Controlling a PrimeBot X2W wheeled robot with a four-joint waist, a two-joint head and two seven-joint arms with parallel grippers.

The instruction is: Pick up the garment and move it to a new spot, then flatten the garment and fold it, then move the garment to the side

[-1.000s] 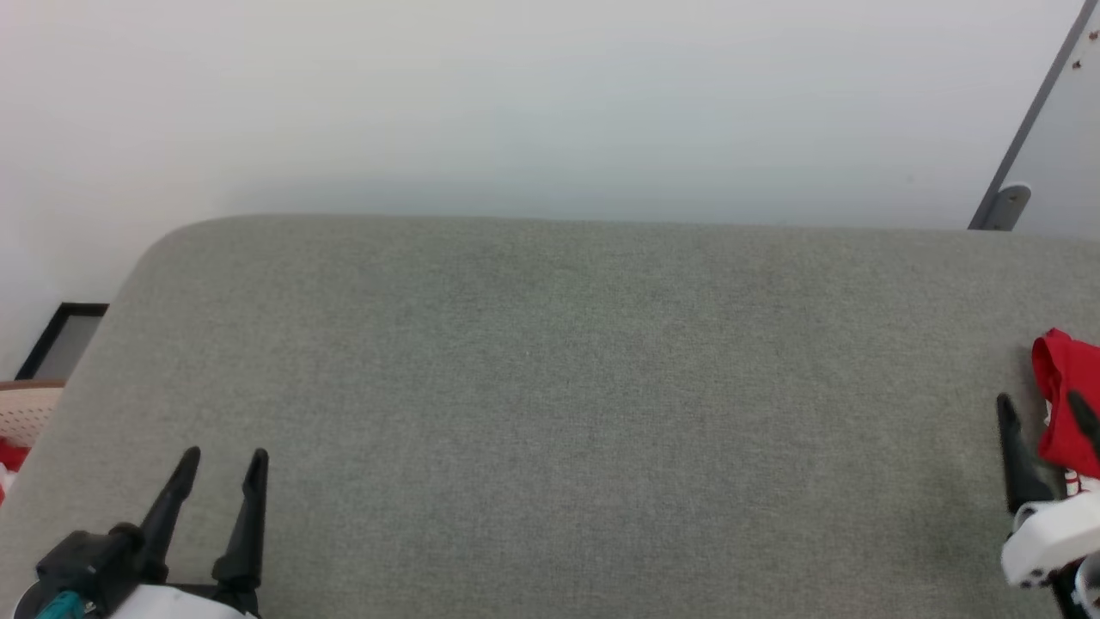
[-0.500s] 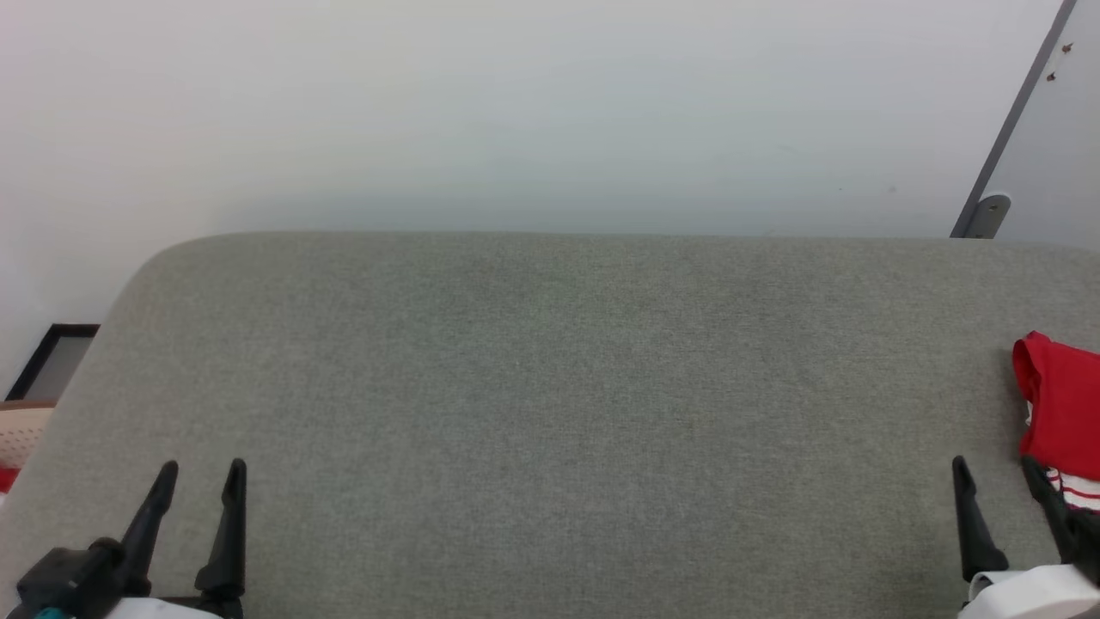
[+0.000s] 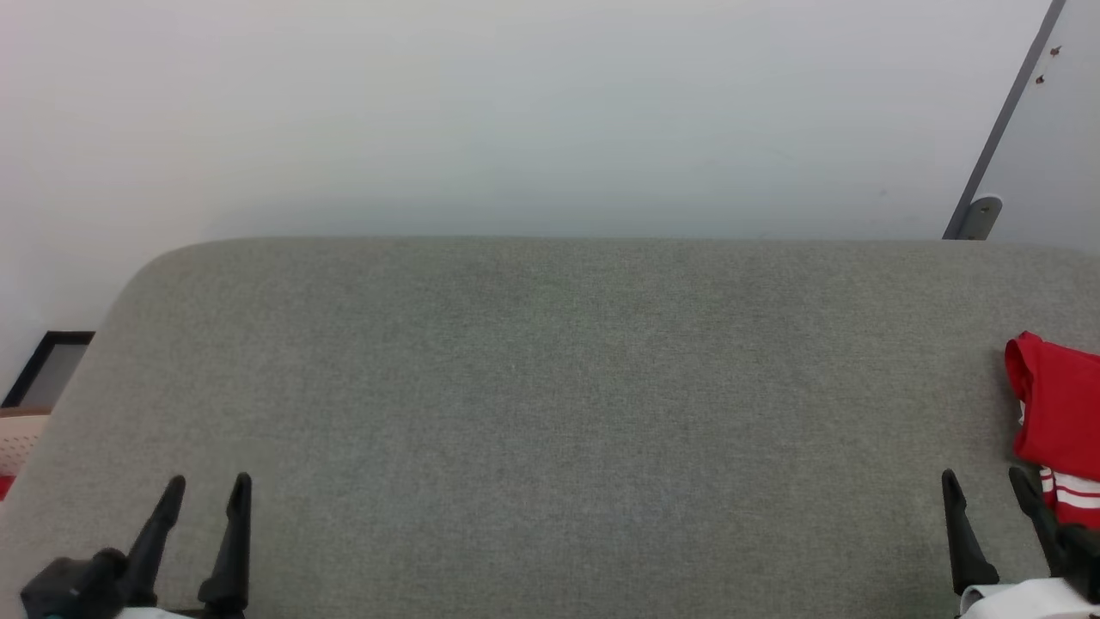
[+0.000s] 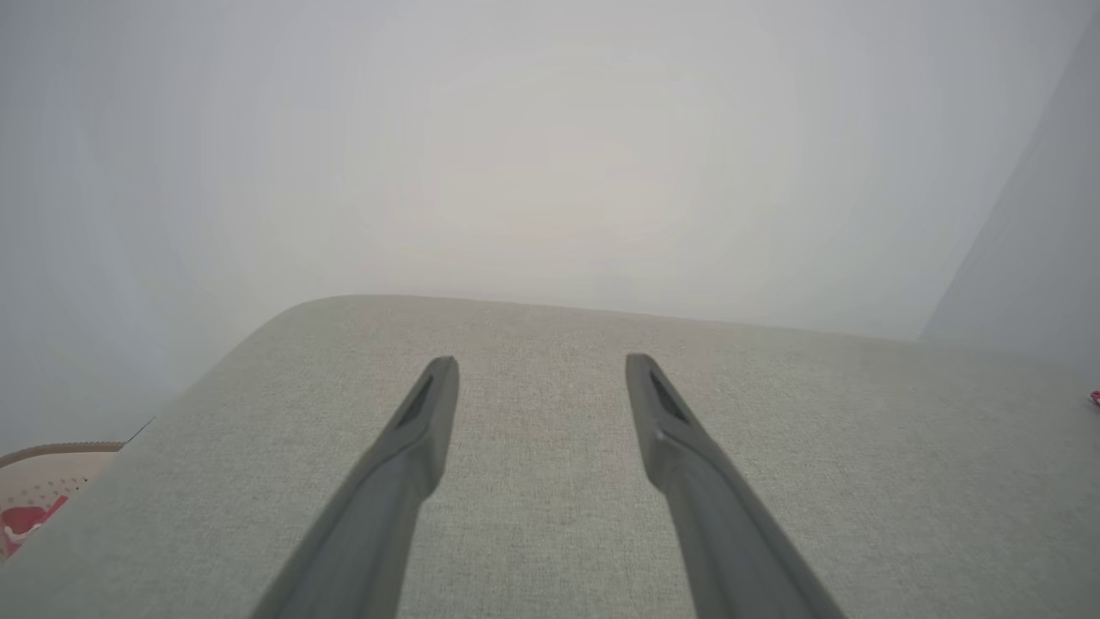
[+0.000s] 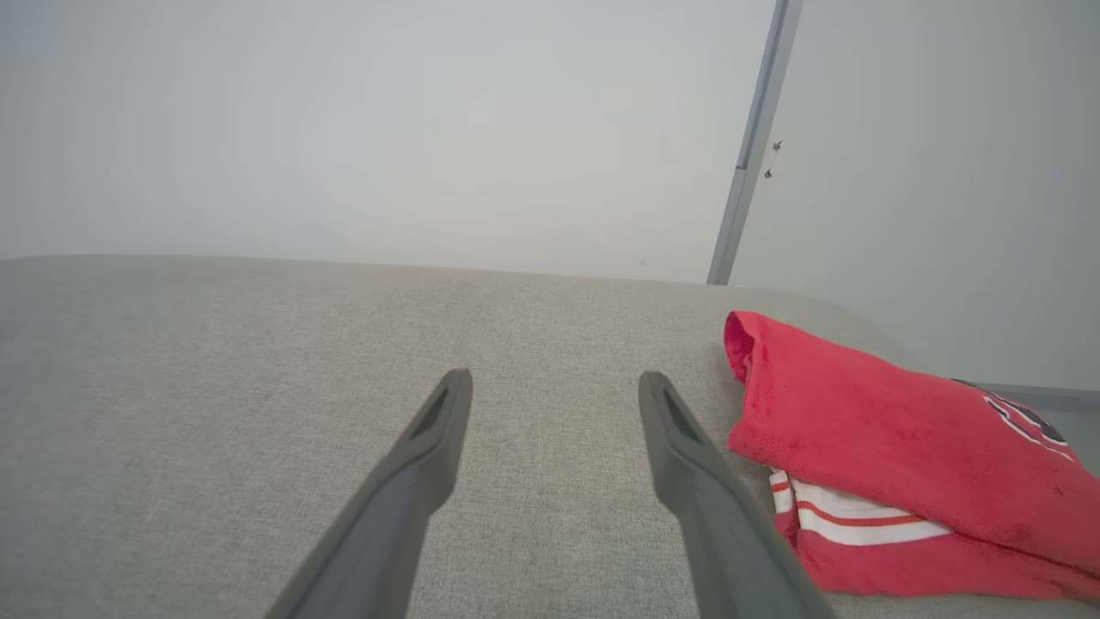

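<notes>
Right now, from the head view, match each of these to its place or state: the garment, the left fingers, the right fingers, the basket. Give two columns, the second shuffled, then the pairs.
Column one:
1. garment
2. left fingers
3. right fingers
4. basket

Column two:
A. beige, past the left edge of the padded surface
B. spread apart, just beside the red fabric
C. red, lying at the surface's right end
D. spread apart, over bare grey surface at the lower left

Pairs: 1-C, 2-D, 3-B, 4-A
</notes>
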